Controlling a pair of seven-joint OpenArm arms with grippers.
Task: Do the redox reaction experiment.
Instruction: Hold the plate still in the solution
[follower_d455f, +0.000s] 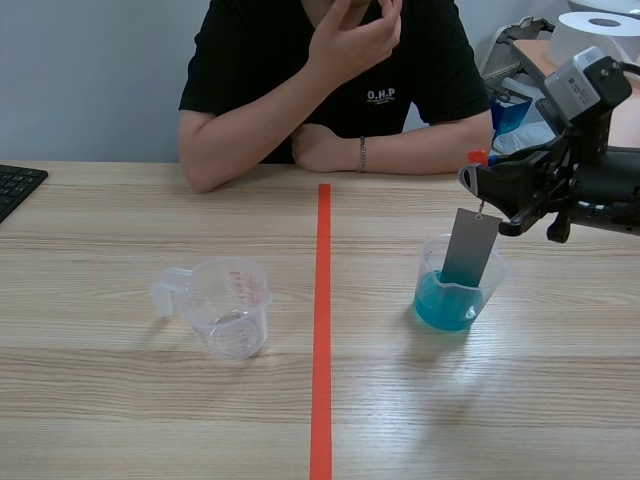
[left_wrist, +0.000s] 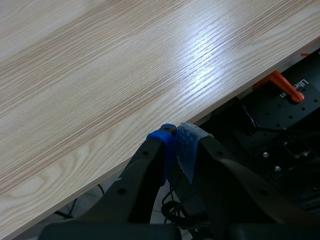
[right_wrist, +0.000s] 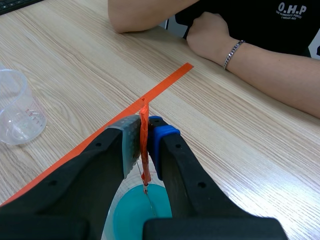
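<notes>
A: The right pincer (right_wrist: 144, 131) is clamped on a thin orange strip (right_wrist: 144, 111), with the flat grey metal plate (follower_d455f: 470, 248) dangling into the clear plastic beaker of blue liquid (follower_d455f: 447, 305)!
B: And the left pincer (left_wrist: 176, 135) is closed, empty, by the wooden counter (left_wrist: 100, 75) edge.

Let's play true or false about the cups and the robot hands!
1. The right gripper pinches an orange strip, and a grey plate hangs below it. True.
2. The grey plate hangs over bare table. False: it hangs into the beaker that holds blue liquid.
3. The clear cup on the other side of the tape line is full of blue liquid. False: it looks empty.
4. The left gripper is shut with nothing in it. True.
</notes>
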